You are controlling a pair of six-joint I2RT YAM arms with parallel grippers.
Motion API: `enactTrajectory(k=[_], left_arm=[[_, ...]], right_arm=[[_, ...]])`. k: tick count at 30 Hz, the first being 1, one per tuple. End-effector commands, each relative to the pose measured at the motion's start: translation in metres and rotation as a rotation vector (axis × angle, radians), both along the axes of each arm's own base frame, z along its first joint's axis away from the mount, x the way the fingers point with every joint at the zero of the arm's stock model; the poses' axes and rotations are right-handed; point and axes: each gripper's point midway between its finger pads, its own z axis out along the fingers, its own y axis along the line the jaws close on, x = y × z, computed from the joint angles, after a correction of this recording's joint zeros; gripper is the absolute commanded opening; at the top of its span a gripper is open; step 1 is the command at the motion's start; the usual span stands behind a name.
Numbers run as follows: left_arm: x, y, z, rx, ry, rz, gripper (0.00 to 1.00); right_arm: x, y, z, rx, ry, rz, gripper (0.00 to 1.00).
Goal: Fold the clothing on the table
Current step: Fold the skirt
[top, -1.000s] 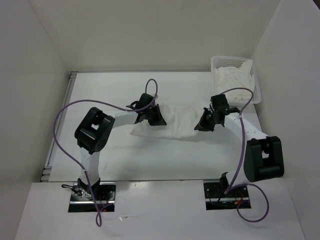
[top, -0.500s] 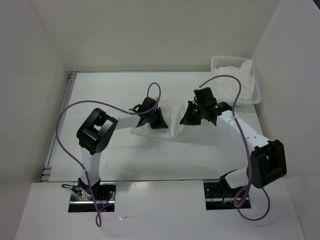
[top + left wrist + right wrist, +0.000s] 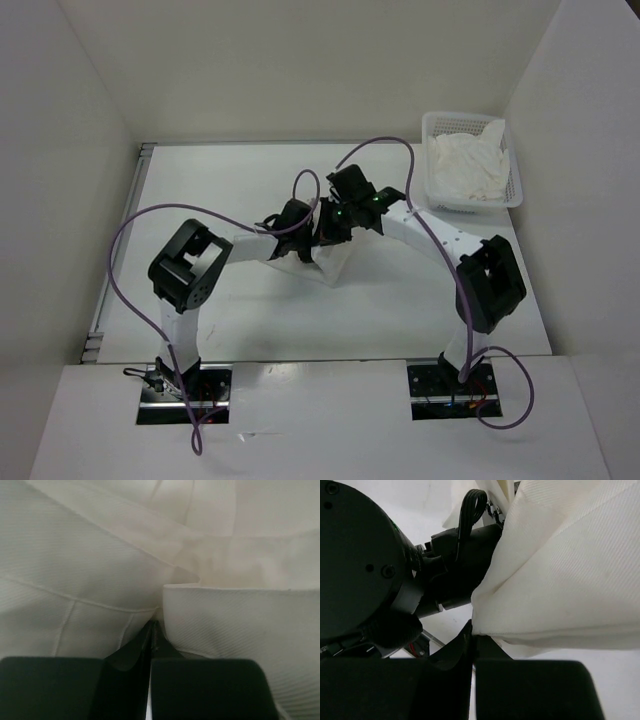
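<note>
I'm swinging the right gripper [image 3: 333, 222] away from the basket [image 3: 516, 178], dragging its end of the clothing [image 3: 335, 268] along. A second ago that end was lying much nearer the basket and the garment was stretching out as a long band. Now it is bunching into a small doubled heap on the table [image 3: 420, 310], well apart from the basket, where the left gripper [image 3: 303, 240] is waiting. I'm reading this as the crosswise fold closing. Both sets of jaws are pressing together, each pinching a thin hem of the fabric. The cloth is looking soft and white, finely ribbed, draping in loose creases with a stitched seam line showing; the basket's plastic mesh is looking stiff by comparison.
</note>
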Motion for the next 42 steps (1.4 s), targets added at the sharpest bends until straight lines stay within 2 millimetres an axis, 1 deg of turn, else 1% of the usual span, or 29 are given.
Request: enactTrajectory(k=[1,3,4,5,6,7,8,9,10,11,12,14,16,17,18,21,22,25,26,27,29,30,32,34,36,37,39,41,42], left_arm=[[-0.017,0.007,-0.004,0.046,0.035,-0.014,0.0],[-0.017,0.009,-0.001,0.06,0.028,-0.017,0.0],[-0.01,0.012,0.002,0.058,0.013,-0.013,0.0],[-0.008,0.019,0.003,0.075,0.01,-0.004,0.0],[0.001,0.024,0.011,0.077,-0.012,0.011,0.0],[0.0,0.027,0.009,0.095,-0.01,0.011,0.0],[0.007,0.034,0.014,0.121,-0.03,0.022,0.0],[0.01,0.035,0.02,0.133,-0.048,0.024,0.0],[0.018,0.039,0.025,0.147,-0.064,0.036,0.0],[0.018,0.045,0.028,0.182,-0.077,0.037,0.0],[0.024,0.051,0.035,0.188,-0.093,0.05,0.0],[0.029,0.063,0.04,0.202,-0.1,0.076,0.0],[0.039,0.076,0.051,0.201,-0.128,0.107,0.0],[0.038,0.082,0.053,0.214,-0.124,0.105,0.0],[0.044,0.09,0.054,0.242,-0.135,0.129,0.0],[0.052,0.113,0.059,0.285,-0.156,0.169,0.0],[0.056,0.124,0.061,0.297,-0.153,0.197,0.0],[0.061,0.14,0.059,0.309,-0.144,0.224,0.0],[0.065,0.149,0.063,0.306,-0.149,0.247,0.0],[0.067,0.152,0.063,0.307,-0.148,0.256,0.0],[0.065,0.162,0.051,0.332,-0.111,0.26,0.0],[0.068,0.168,0.051,0.333,-0.108,0.275,0.0],[0.068,0.177,0.039,0.364,-0.083,0.293,0.0],[0.069,0.18,0.035,0.383,-0.079,0.303,0.0],[0.067,0.181,0.024,0.399,-0.06,0.291,0.0],[0.064,0.182,0.013,0.412,-0.031,0.285,0.0],[0.062,0.183,0.005,0.421,-0.013,0.281,0.0],[0.052,0.181,-0.011,0.416,0.037,0.267,0.0],[0.052,0.181,-0.013,0.409,0.039,0.276,0.0]], right_arm=[[0.009,0.029,0.03,0.089,-0.071,0.04,0.0],[0.011,0.028,0.03,0.08,-0.081,0.039,0.0],[0.01,0.025,0.024,0.066,-0.074,0.033,0.0],[0.007,0.023,0.024,0.066,-0.074,0.033,0.0],[0.007,0.02,0.018,0.05,-0.068,0.024,0.0],[0.002,0.017,0.022,0.052,-0.07,0.024,0.0],[0.0,0.015,0.022,0.049,-0.076,0.031,0.0],[-0.001,0.012,0.022,0.043,-0.082,0.024,0.0],[-0.006,0.008,0.022,0.039,-0.077,0.024,0.0],[-0.009,0.006,0.024,0.041,-0.079,0.024,0.0],[-0.011,0.002,0.022,0.032,-0.08,0.017,0.0],[-0.015,-0.006,0.026,0.02,-0.091,0.002,0.0],[-0.018,-0.008,0.025,0.017,-0.087,0.002,0.0],[-0.02,-0.01,0.025,0.018,-0.089,0.002,0.0],[-0.024,-0.012,0.024,0.014,-0.082,0.002,0.0],[-0.02,-0.016,0.027,0.013,-0.094,-0.013,0.0],[-0.022,-0.018,0.03,0.014,-0.095,-0.013,0.0],[-0.022,-0.018,0.03,0.014,-0.095,-0.013,0.0],[-0.024,-0.019,0.029,0.009,-0.088,-0.013,0.0],[-0.024,-0.019,0.029,0.009,-0.088,-0.013,0.0],[-0.024,-0.019,0.032,0.014,-0.095,-0.013,0.0],[-0.024,-0.019,0.032,0.014,-0.095,-0.013,0.0],[-0.023,-0.02,0.032,0.009,-0.099,-0.019,0.0],[-0.023,-0.02,0.032,0.009,-0.099,-0.019,0.0],[-0.023,-0.021,0.035,0.011,-0.112,-0.013,0.0],[-0.023,-0.021,0.035,0.011,-0.112,-0.013,0.0],[-0.025,-0.022,0.034,0.005,-0.105,-0.013,0.0],[-0.024,-0.023,0.037,0.006,-0.117,-0.019,0.0],[-0.025,-0.024,0.042,0.014,-0.127,-0.019,0.0]])
